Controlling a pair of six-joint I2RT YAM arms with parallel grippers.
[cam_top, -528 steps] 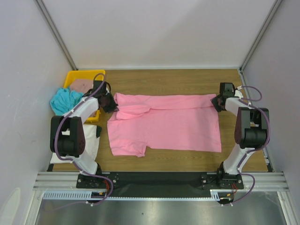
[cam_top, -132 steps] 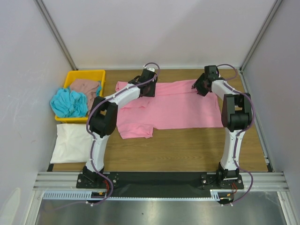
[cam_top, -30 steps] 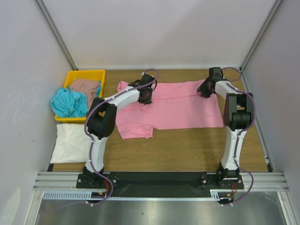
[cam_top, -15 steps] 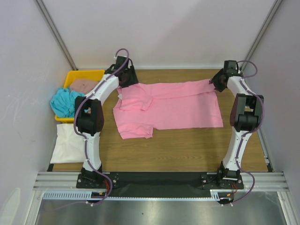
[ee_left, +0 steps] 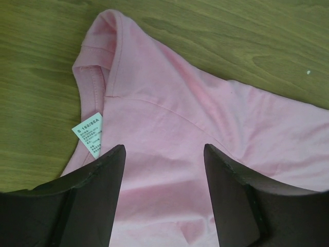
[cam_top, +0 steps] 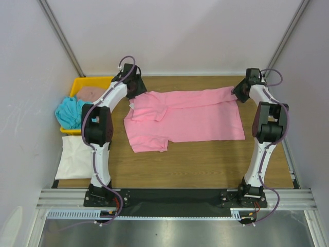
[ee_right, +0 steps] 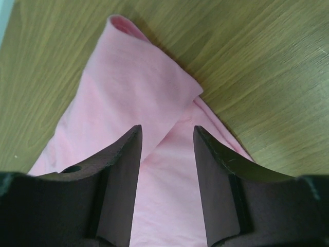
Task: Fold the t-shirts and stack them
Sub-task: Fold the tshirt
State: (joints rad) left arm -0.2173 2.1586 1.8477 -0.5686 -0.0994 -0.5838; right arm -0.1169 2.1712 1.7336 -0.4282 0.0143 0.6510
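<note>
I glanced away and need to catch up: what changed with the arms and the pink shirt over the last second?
Both grippers let go of the pink t-shirt and swung outward along its far edge. The left gripper went to the far-left corner and the right gripper to the far-right corner, jaws open above the cloth. The yellow tray and cream-white t-shirt stayed put.

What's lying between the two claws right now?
Top view: only the pink t-shirt, its far edge running from left claw to right claw.
</note>
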